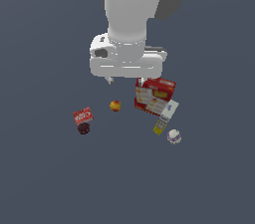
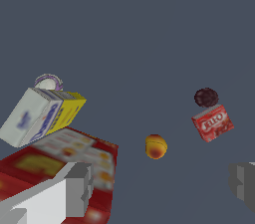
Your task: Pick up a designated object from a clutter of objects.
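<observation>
The designated object, a small orange-yellow fruit (image 1: 115, 105) with red patches, lies on the dark floor between the red box and the small red packet. In the wrist view the fruit (image 2: 156, 146) shows alone, just beyond the gap between my fingers. My gripper (image 1: 124, 79) hangs above the floor, higher than the fruit and a little toward the exterior view's right of it. The gripper (image 2: 159, 183) is open and holds nothing. The clutter of objects lies spread around the fruit.
A red cracker box (image 1: 155, 95) stands right of the fruit, with a white-yellow slim box (image 1: 166, 117) leaning against it and a white-purple round item (image 1: 174, 136) beyond. On the exterior view's left lie a small red packet (image 1: 83, 115) and a dark round item (image 1: 83, 128).
</observation>
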You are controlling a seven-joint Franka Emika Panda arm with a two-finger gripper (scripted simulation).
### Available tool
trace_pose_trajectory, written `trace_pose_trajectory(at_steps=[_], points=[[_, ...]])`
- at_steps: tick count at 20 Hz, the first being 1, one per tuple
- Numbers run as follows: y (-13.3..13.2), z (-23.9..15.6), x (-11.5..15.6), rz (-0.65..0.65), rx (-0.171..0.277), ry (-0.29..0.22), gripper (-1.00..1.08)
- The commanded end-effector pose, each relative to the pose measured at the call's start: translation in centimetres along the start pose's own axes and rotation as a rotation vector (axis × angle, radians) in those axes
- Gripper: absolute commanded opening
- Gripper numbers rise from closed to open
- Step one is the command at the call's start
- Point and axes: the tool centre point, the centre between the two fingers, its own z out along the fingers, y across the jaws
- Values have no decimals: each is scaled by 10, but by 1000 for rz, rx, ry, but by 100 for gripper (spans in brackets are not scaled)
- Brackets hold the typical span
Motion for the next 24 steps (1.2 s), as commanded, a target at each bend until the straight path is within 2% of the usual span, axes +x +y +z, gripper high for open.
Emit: trace_pose_trajectory(at_steps=[1, 9, 15, 24], points=[[0, 0, 0, 0, 0, 0, 100], [4, -8, 5, 17, 25, 12, 100], [4, -9, 5, 17, 25, 13, 100], [9, 15, 3, 5, 27, 14, 100]])
